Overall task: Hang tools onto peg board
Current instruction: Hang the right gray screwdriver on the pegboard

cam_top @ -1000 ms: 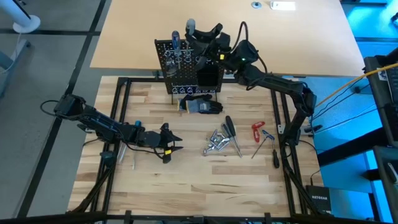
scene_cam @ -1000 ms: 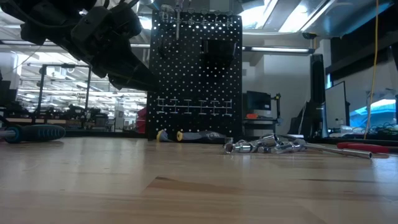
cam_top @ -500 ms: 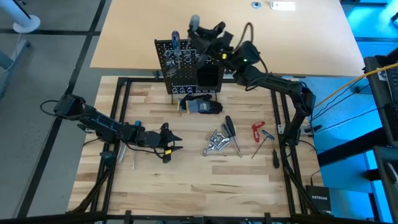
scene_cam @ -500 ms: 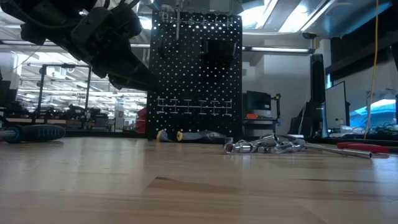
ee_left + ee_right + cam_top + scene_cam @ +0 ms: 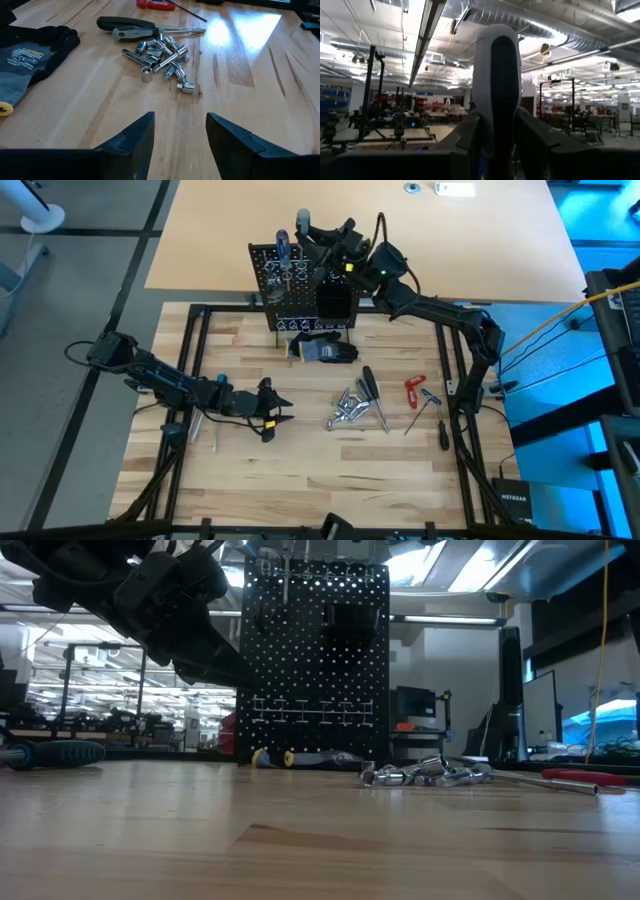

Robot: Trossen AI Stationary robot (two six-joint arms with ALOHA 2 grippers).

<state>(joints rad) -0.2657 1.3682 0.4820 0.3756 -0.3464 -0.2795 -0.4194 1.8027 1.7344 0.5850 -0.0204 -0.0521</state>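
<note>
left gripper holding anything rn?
No: in the left wrist view the left gripper is open, with only bare tabletop between its fingers.

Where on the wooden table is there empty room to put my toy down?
The front strip of the wooden table is bare, below the left gripper and the silver sockets. The far-left corner beside the peg board is bare too. The middle-right is crowded: sockets, screwdrivers, red hex key tool, glove.

Two black jointed arms point(image 5: 160, 378) trailing black cables.
</note>
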